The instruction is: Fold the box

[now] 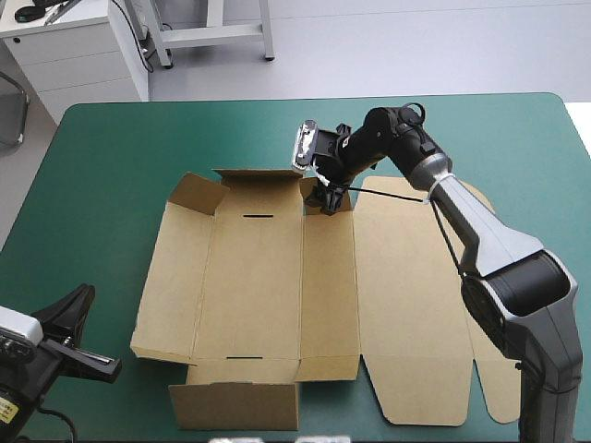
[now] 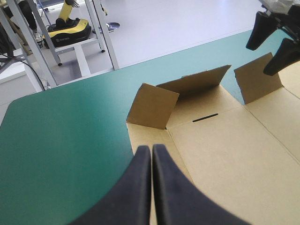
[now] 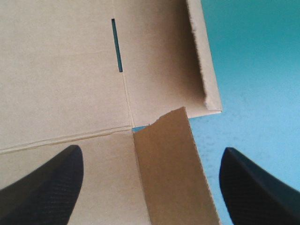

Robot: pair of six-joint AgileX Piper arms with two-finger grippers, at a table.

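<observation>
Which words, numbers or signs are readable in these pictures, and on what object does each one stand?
No text can be read.
The box: plain brown board, no print in any view.
A yellow label by the table's near left corner: too small to read.

Our right arm [image 1: 489, 240] is silver-grey tubes with chunky black joints, going all black toward the wrist. The fingers [image 3: 47, 187] are black curved fins, and up close they look smooth and blurred. Our left gripper [image 2: 151, 150] looks smooth, matte black.
</observation>
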